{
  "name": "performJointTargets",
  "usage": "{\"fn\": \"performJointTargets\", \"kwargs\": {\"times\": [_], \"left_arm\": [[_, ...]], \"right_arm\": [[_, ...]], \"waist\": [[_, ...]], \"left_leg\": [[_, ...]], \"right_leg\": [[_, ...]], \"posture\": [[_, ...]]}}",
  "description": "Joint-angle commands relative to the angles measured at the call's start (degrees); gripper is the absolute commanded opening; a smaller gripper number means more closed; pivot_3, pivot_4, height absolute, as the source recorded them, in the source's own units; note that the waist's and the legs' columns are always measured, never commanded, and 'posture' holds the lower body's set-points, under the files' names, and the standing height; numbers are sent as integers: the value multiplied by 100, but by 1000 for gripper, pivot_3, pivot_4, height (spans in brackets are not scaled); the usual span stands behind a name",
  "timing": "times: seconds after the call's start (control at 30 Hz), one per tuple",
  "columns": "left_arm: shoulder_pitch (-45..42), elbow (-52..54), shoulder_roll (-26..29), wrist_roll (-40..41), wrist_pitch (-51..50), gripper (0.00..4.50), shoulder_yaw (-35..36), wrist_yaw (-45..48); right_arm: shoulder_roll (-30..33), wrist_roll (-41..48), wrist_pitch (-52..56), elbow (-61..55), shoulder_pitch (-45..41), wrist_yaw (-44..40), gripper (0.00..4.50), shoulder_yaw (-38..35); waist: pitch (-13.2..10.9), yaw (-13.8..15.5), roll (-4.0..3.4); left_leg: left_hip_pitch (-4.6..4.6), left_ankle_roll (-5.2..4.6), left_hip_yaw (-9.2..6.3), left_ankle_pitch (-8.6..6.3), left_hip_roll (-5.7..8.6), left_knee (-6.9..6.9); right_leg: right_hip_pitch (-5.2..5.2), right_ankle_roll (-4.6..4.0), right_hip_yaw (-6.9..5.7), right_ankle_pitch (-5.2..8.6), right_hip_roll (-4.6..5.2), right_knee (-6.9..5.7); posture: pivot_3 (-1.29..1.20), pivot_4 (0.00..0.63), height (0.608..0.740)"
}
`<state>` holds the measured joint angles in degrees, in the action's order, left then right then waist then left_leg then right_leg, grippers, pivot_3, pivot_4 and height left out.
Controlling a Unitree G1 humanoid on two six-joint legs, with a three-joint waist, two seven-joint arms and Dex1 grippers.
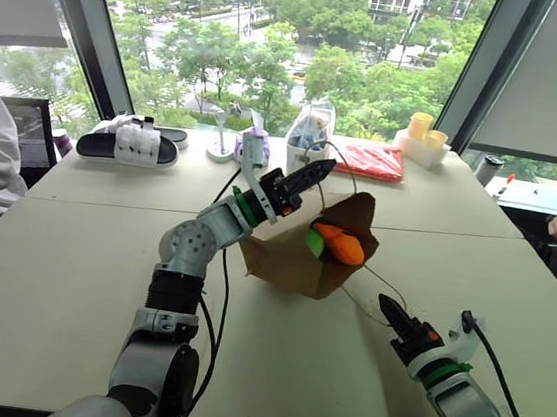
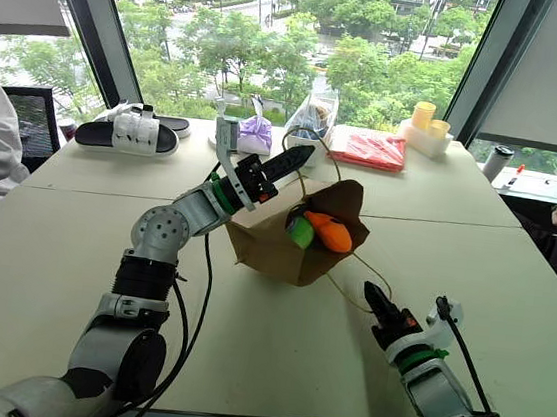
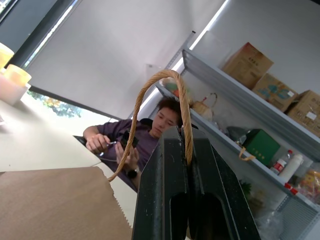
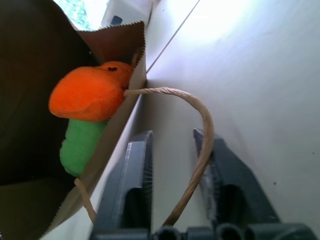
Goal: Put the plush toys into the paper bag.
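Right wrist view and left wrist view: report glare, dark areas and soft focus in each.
Right wrist view: the pale table washes out toward one corner, the brown paper bag interior is very dark, the near black fingers look soft. Left wrist view: the twisted beige cord handle is sharp, the person behind softer.

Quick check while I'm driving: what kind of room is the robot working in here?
Likely an office or meeting room on an upper floor: pushed-together tables, big windows looking down on trees and a street, storage shelves with boxes, and a seated person working on a small dark object.
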<state>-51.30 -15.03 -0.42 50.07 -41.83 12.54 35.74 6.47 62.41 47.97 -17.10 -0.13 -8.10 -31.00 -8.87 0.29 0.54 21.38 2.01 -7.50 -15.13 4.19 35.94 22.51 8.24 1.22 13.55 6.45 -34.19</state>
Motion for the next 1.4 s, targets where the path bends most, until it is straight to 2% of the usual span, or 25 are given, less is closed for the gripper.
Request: {"fn": "performJointTargets", "kwargs": {"times": [0.03, 0.13, 0.27, 0.37, 0.5, 0.7, 0.77, 0.8, 0.87, 1.0, 1.07, 1.1, 1.4], "left_arm": [[-12, 290, 20, 72, 59, 0, 30, -36], [4, 364, 93, 10, 24, 0, -36, -60], [61, 866, 499, -35, -350, 0, -276, -67], [72, 1007, 625, 129, -548, 0, -170, -175], [107, 906, 674, 108, -572, 0, -95, -302], [266, 618, 694, -207, -308, 0, -265, -121], [331, 563, 686, -259, -253, 544, -299, -18], [345, 517, 682, -257, -258, 787, -290, 4], [348, 469, 714, -175, -331, 1678, -236, 112], [405, 594, 831, -19, -508, 3665, -145, 228], [448, 664, 914, -1, -552, 4500, -129, 253], [486, 710, 974, -20, -561, 4500, -149, 285], [1199, 1506, 1910, 709, -1449, 4500, 184, 638]], "right_arm": [[174, 548, -114, -373, 2, -5, 32, -118], [493, 1234, -114, -649, -87, -37, 32, -245], [1532, 3211, -189, -1084, -712, 250, 32, -450], [2078, 3814, -409, -1022, -1192, 567, 32, -352], [2413, 3968, -562, -840, -1625, 772, 32, -10], [2564, 3524, -516, -781, -1467, 563, 32, 482], [2558, 3426, -517, -796, -1352, 495, 0, 572], [2552, 3355, -545, -798, -1300, 448, 268, 586], [2589, 3304, -566, -861, -1195, 294, 822, 580], [2781, 3330, -475, -1117, -907, 101, 2771, 557], [2915, 3348, -442, -1289, -713, -1, 3721, 539], [2966, 3418, -443, -1390, -591, -51, 4146, 503], [3348, 3938, -435, -1807, 949, -595, 4146, -210]], "waist": [[0, 0, 0], [-1, -1, -1], [-5, -54, -4], [-3, -86, 0], [-4, -90, 2], [-5, -78, 2], [-4, -73, 3], [-4, -74, 3], [-4, -79, 3], [-4, -83, 3], [-4, -83, 3], [-5, -83, 3], [-6, -81, 6]], "left_leg": [[1, 0, 0, 0, 0, 0], [1, 0, 0, 0, 0, 1], [1, 0, -1, 0, -1, -2], [-1, -1, -7, 0, -3, -5], [2, -1, -12, 0, -3, -3], [6, -1, -10, 0, -2, -1], [6, -2, -10, 0, -1, -1], [7, -2, -11, -1, -1, -1], [7, -2, -9, -1, -1, -1], [7, -2, -10, -1, -1, -1], [6, -2, -10, -1, -2, -2], [6, -2, -10, -1, -2, -2], [3, -6, -14, -3, -5, -1]], "right_leg": [[0, 0, 0, 0, 0, 0], [0, 0, 1, 0, 0, 1], [1, 0, 2, 0, 0, 0], [-7, 0, -7, 1, 0, 4], [-7, -1, -14, 1, 0, 6], [-5, -1, -12, 1, 1, 6], [-6, -1, -13, 1, 1, 8], [-6, -1, -13, 1, 1, 8], [-4, -1, -11, 1, 2, 8], [-4, -1, -11, 1, 1, 7], [-4, -1, -11, 1, 1, 7], [-4, -1, -11, 1, 1, 7], [-8, -1, -8, 1, 3, 8]], "posture": [[0, 150, 740], [0, 150, 740], [0, 150, 740], [0, 150, 740], [0, 150, 740], [0, 150, 740], [0, 150, 740], [0, 150, 740], [0, 150, 740], [0, 150, 740], [0, 150, 740], [0, 150, 740], [0, 150, 740]]}}
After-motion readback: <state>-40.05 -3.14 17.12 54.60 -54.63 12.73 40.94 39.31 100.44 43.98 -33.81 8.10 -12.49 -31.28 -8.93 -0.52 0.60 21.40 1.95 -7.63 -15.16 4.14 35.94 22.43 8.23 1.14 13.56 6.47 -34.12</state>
